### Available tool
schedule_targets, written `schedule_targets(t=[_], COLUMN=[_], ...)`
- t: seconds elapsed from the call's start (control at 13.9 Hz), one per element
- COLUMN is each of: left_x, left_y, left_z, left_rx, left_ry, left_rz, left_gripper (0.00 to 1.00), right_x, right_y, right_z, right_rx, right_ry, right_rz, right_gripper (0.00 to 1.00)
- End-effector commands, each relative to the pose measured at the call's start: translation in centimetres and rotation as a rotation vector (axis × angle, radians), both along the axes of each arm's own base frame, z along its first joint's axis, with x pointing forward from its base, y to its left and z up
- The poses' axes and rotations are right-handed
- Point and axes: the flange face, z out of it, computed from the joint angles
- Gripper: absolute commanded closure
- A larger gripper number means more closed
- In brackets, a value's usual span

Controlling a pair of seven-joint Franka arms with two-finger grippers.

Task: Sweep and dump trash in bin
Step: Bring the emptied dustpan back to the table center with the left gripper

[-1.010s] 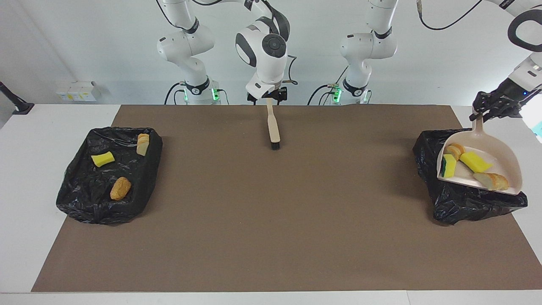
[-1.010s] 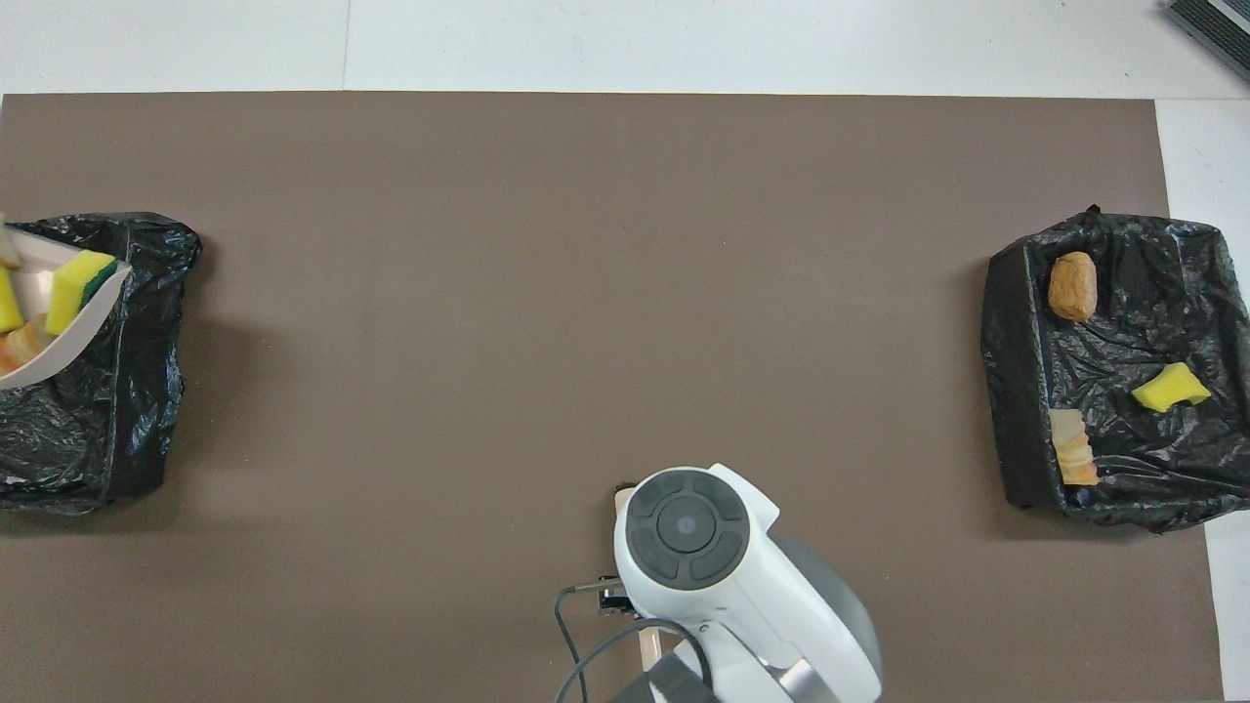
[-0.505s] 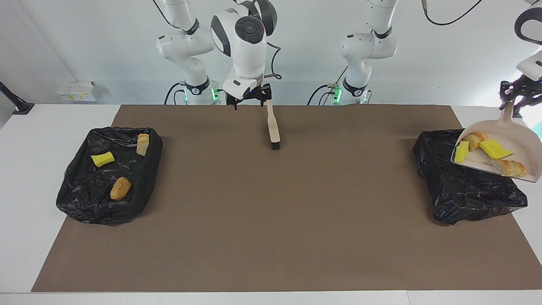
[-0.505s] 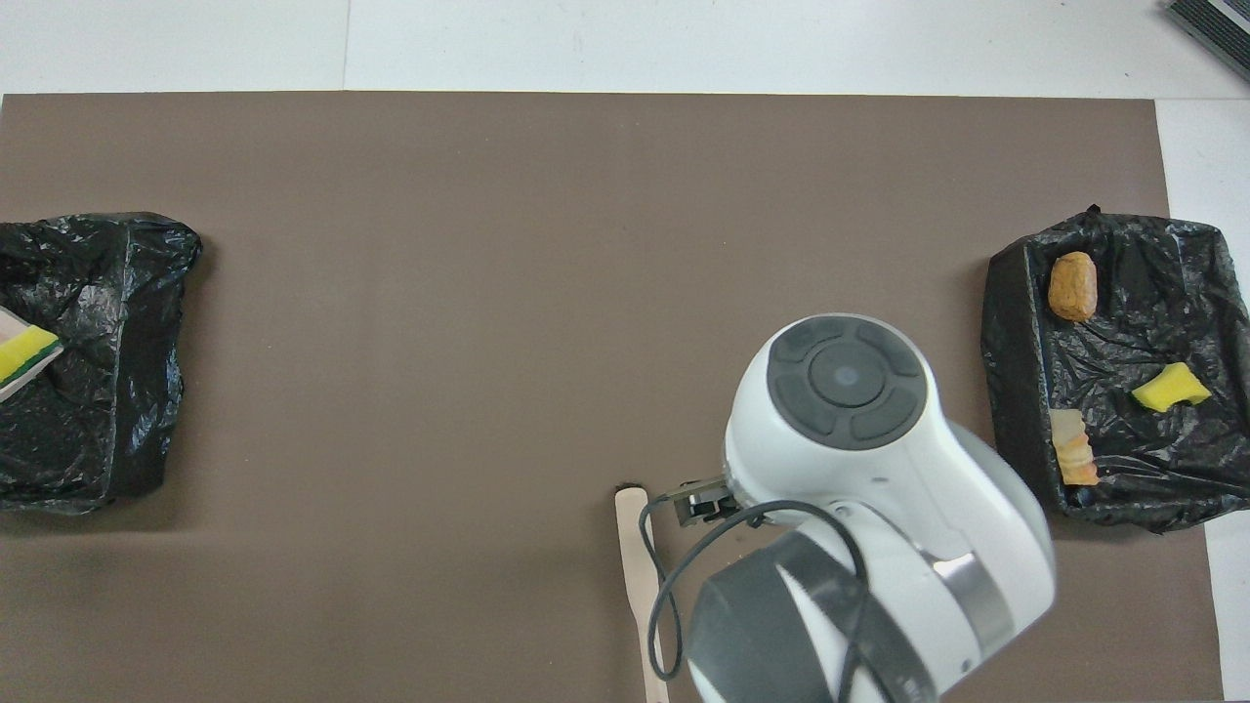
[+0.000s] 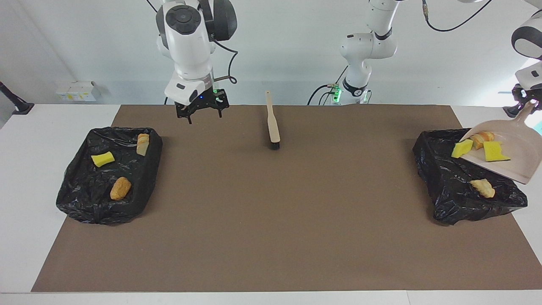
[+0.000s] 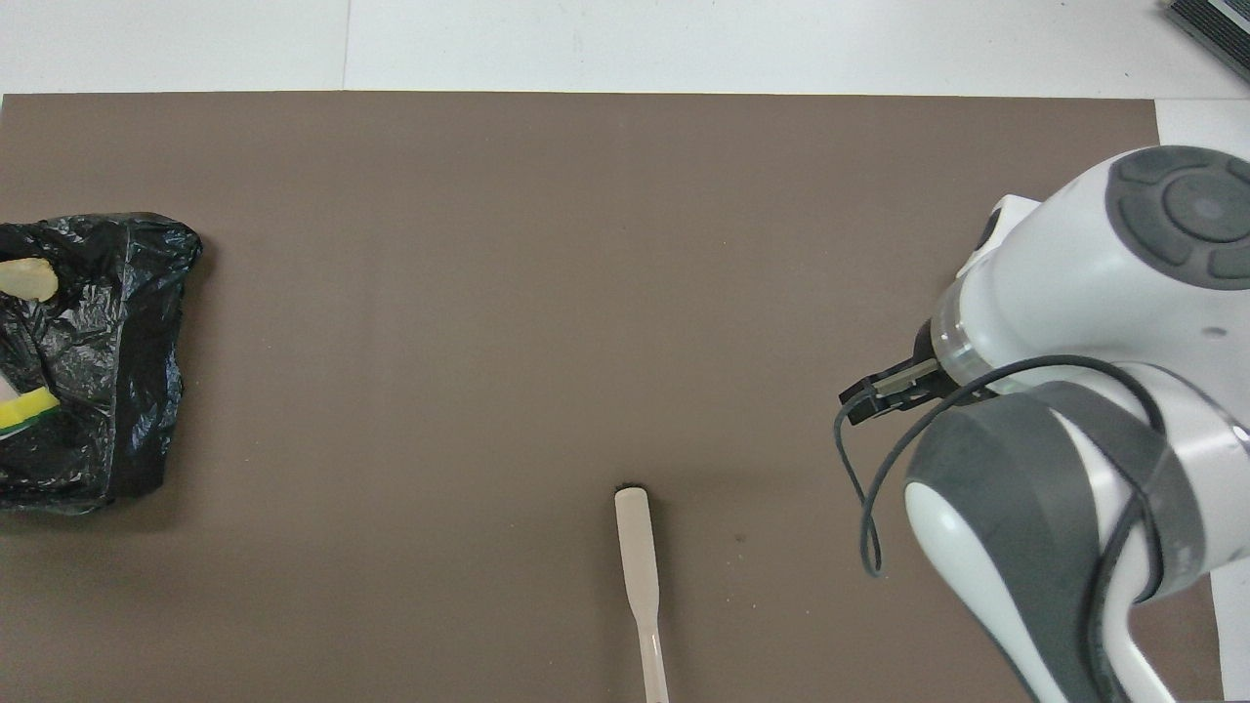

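The white bench [image 5: 25,178] carries a brown mat [image 5: 271,220] that fills most of both views. Two black-lined bins sit at its ends. One bin [image 5: 108,173] is at the middle left of the facing view; in the overhead view the right arm hides it. The other bin [image 5: 449,186] is at the middle right of the facing view and at the left edge of the overhead view.

The beige dustpan [image 5: 514,163] hangs tilted over that second bin at the right edge of the facing view, mouth down. The left hand [image 5: 526,98], at the upper right edge, is clamped narrow on the dustpan's handle, above the trash.

A brush [image 5: 273,125] lies on the mat at the upper centre of the facing view, bristles pointing away from the robots. The right hand [image 5: 202,115] hovers over the mat's upper left part in that view, between the brush and the first bin, fingers spread wide and holding nothing.

Of the trash, a yellow chunk [image 5: 494,151] and a bread roll [image 5: 482,138] lie in the dustpan, another yellow chunk [image 5: 461,148] sits at its lip, and a roll [image 5: 482,188] lies in the bin below. The first bin holds a yellow chunk [image 5: 103,159] and two rolls [image 5: 143,144] [image 5: 120,188], below and left of the right hand.
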Motion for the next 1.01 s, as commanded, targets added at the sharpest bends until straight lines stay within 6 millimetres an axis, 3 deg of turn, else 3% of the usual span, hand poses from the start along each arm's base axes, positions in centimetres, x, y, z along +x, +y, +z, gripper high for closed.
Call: schedule_targets(t=[0.0, 0.36, 0.72, 0.94], left_x=[0.8, 4.8, 5.9, 6.7], left_y=[-1.5, -7.2, -8.1, -8.3], left_z=[1.2, 3.3, 4.4, 6.6], left_rx=[0.045, 0.223, 0.308, 0.34], left_ry=[0.074, 0.215, 0.252, 0.247], left_rz=[-0.031, -0.192, -0.311, -0.363], left_gripper=[1.0, 1.0, 1.0, 1.0], right_x=[0.9, 1.6, 2.0, 2.6], right_y=[-0.9, -3.6, -4.1, -7.4], right_z=[1.5, 3.4, 5.3, 6.5], right_rx=[-0.012, -0.008, -0.003, 0.011], right_ry=[-0.02, -0.066, -0.129, -0.148], right_rz=[0.033, -0.039, -0.204, -0.26], right_gripper=[0.0, 0.0, 0.0, 0.0])
